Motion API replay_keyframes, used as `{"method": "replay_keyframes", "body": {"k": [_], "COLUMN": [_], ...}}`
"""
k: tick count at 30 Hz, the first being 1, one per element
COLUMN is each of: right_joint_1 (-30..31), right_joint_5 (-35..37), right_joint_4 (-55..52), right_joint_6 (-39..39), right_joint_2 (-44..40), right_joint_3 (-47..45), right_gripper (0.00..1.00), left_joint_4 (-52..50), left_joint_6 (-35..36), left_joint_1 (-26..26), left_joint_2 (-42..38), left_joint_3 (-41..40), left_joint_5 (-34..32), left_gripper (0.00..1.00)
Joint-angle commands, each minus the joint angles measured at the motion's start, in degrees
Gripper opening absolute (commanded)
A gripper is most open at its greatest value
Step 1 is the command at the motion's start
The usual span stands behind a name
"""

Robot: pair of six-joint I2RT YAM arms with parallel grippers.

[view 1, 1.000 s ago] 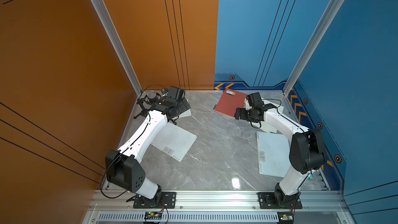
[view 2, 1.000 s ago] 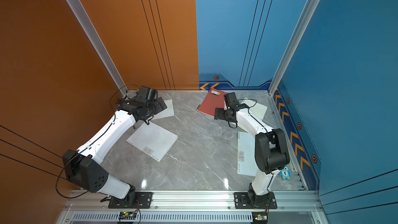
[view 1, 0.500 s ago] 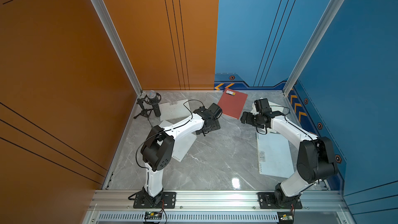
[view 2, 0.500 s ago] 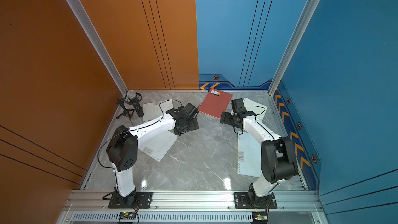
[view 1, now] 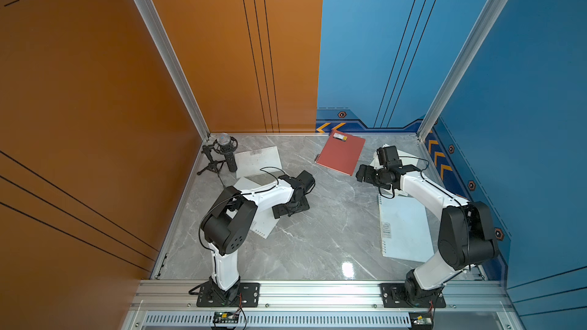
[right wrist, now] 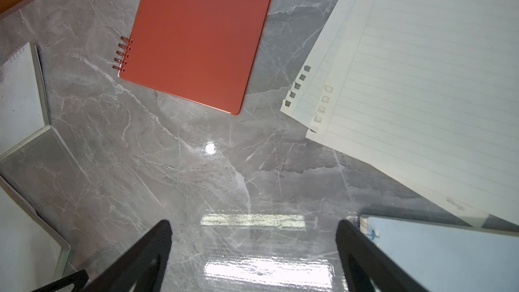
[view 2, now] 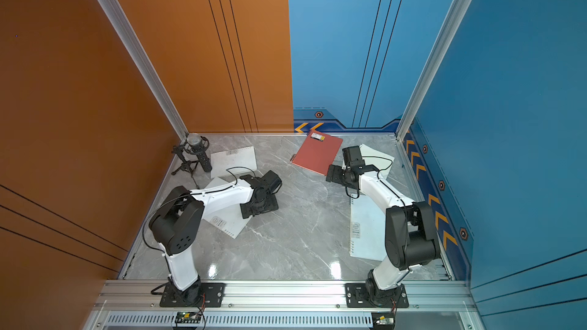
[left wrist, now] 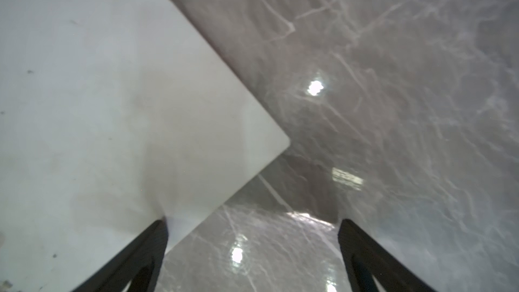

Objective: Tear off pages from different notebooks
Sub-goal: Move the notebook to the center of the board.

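Landmark: the red notebook [view 1: 341, 155] lies closed and flat at the far side of the grey marble table [view 1: 317, 236], with its label corner toward the back wall.
Right gripper: the right gripper [right wrist: 252, 221] hangs just to the right of the red notebook in both top views, near its closest corner. The jaws stand wide apart, and only bare table shows between them.
Pages: the pages [right wrist: 421, 80] are two lined sheets with punched holes, one partly over the other. They lie flat to the right of the red notebook, near it but apart from it.
Bluish notebook: the bluish notebook [view 1: 403, 230] lies closed, to the right of the red notebook and nearer to the camera, well apart from it.
Left gripper: the left gripper [left wrist: 252, 221] is to the left of the red notebook and nearer to the camera, well apart. The jaws are spread wide and hold nothing. One finger is over the corner of the white notebook [left wrist: 98, 108], the other over bare table. I cannot tell if the finger touches the cover.
Small notebook: the small notebook [view 1: 259, 160] lies closed, well to the left of the red notebook.
Microphone: the microphone [view 1: 225, 150] stands still farther left of the red notebook.
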Motion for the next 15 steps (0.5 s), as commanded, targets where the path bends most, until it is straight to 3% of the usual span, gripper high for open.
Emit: {"method": "replay_keyframes", "body": {"k": [1, 10, 15], "right_joint_1": [0.0, 0.2, 1.2], "right_joint_5": [0.2, -2.3, -3.0], "right_joint_4": [0.9, 2.5, 3.3], "right_joint_6": [1.3, 2.2, 2.6], "right_joint_2": [-0.4, 0.6, 0.9], "right_joint_3": [-0.8, -0.9, -1.0], "right_gripper": [0.94, 0.94, 0.94], "left_joint_4": [-1.4, -1.4, -1.4], "left_joint_6": [-1.9, -0.7, 1.6], "left_joint_1": [2.9, 14.1, 20.7], "left_joint_2": [-3.8, -18.7, -26.1], "left_joint_3": [-5.2, -19.7, -21.6], "left_joint_5": [-2.7, -4.1, -2.9], "left_gripper": [0.98, 0.98, 0.98]}}
